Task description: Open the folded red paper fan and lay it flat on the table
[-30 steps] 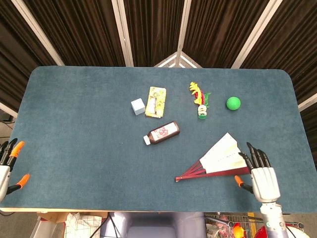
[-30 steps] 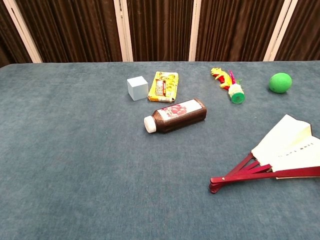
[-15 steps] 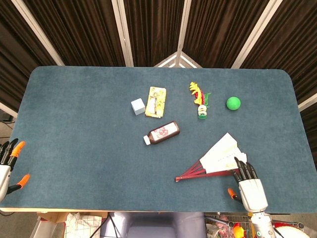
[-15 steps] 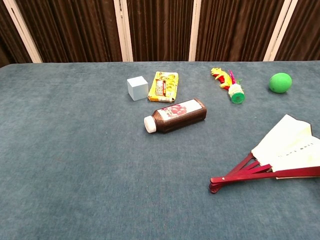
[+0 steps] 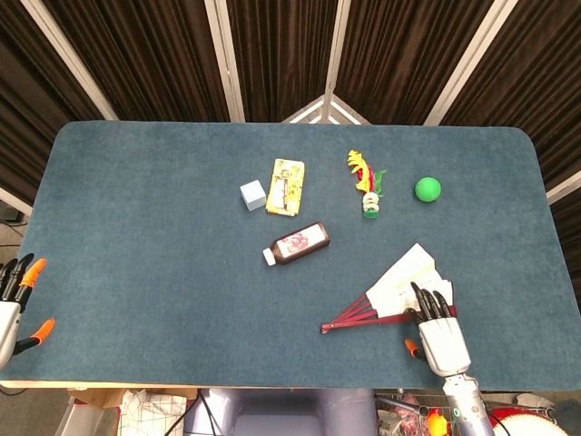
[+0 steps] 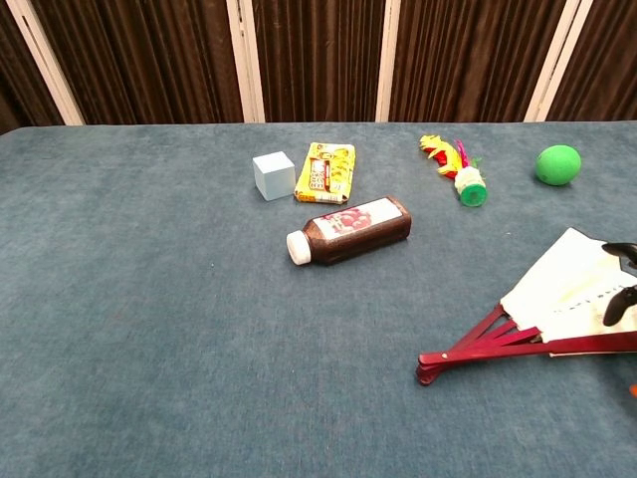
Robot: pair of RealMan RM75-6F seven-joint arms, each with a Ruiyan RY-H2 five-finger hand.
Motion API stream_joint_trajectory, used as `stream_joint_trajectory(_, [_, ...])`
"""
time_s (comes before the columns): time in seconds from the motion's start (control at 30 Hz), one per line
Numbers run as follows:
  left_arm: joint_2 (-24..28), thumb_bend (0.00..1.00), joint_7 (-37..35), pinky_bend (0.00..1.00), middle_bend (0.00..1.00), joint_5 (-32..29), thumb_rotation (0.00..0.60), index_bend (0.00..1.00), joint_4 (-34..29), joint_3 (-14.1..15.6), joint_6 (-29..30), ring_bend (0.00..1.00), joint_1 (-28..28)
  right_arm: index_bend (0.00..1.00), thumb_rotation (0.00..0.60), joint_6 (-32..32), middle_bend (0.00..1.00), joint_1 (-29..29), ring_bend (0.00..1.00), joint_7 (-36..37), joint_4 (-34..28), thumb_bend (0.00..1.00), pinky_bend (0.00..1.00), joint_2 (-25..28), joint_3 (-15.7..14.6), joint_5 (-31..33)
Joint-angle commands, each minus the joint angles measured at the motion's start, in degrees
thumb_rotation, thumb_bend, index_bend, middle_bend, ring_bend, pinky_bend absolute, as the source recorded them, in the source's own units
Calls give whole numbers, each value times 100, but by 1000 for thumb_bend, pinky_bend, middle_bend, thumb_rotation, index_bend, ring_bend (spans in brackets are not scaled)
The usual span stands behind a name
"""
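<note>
Dark curtains with pale posts hang behind my blue felt table (image 5: 136, 209). At the far left, off the table's edge, my left robot hand (image 5: 13, 304) waits with its orange-tipped fingers spread and nothing in them. Moving right, I see a small white cube (image 5: 253, 194) just beside a yellow packet (image 5: 286, 186), and nearer me a brown bottle (image 5: 298, 243) lying on its side, white cap pointing left. Further right lie a feathered shuttlecock (image 5: 366, 184) and a green ball (image 5: 428, 189). The red paper fan (image 5: 390, 295) rests flat near the front right, partly spread, its red ribs gathered at the left and its pale leaf fanning up to the right. My right robot hand (image 5: 433, 322) sits over the fan's right end, dark fingertips (image 6: 619, 299) apart on the leaf; whether they actually press it I can't quite tell.
</note>
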Motion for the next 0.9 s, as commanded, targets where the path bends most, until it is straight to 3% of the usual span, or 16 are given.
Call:
stream_joint_trajectory(0.03, [6, 332, -10, 0, 0, -11, 600, 21, 4, -7, 14, 0, 7, 417, 600, -103, 55, 75, 136, 16, 153, 210, 147, -87, 65, 71])
stream_joint_trajectory(0.9, [-51, 332, 137, 0, 0, -44, 600, 24, -3, 0, -40, 0, -10, 541, 600, -238, 70, 324, 157, 263, 776, 248, 147, -369, 127, 141])
